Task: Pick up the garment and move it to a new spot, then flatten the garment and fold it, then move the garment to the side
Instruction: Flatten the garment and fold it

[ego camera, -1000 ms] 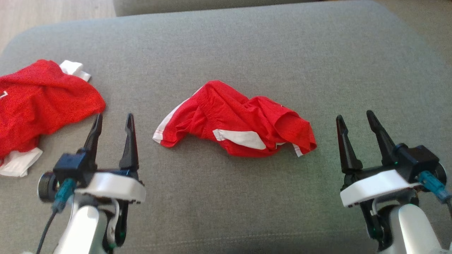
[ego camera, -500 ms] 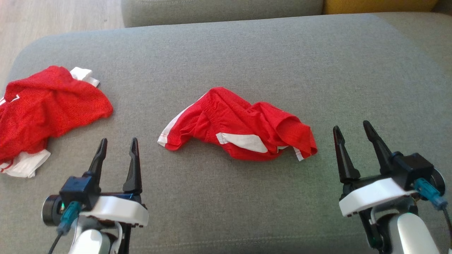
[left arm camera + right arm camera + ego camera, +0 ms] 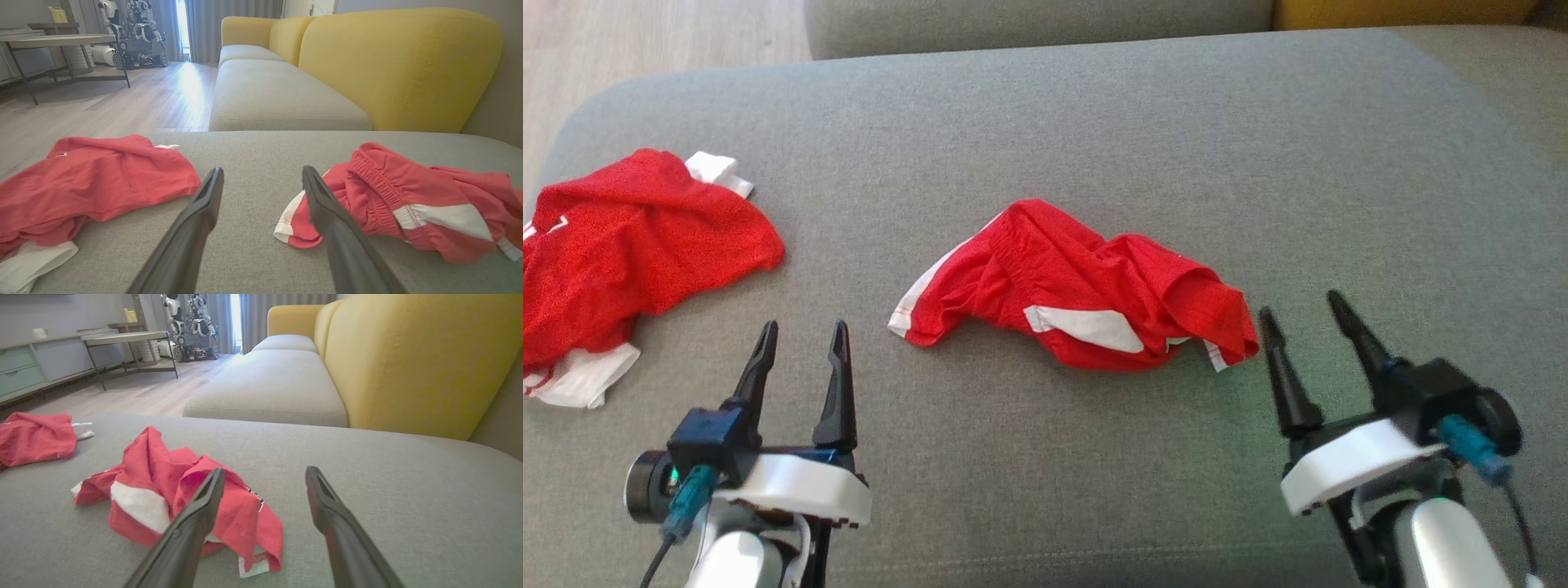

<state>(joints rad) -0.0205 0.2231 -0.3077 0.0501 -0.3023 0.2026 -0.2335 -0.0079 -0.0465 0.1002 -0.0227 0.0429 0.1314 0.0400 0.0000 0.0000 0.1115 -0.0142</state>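
Note:
A crumpled pair of red shorts with white stripes, the garment (image 3: 1078, 290) (image 3: 408, 204) (image 3: 179, 490), lies in the middle of the grey sofa cushion (image 3: 1094, 131). My left gripper (image 3: 802, 333) (image 3: 261, 175) hovers open at the lower left, a little short of the garment's white-edged left end. At the lower right, my right gripper (image 3: 1303, 306) (image 3: 265, 473) is open too, its left fingertip close beside the garment's right corner. Neither holds anything.
A second red and white piece of clothing (image 3: 629, 253) (image 3: 94, 183) (image 3: 36, 437) lies bunched at the cushion's left edge. Beyond the cushion are another grey seat (image 3: 278, 98), yellow backrests (image 3: 400, 65), wooden floor (image 3: 122, 98) and a table (image 3: 61, 41).
The head camera tilted, so the whole picture slid down. My right gripper has moved left toward the garment's right corner. The left gripper drew back a little toward me.

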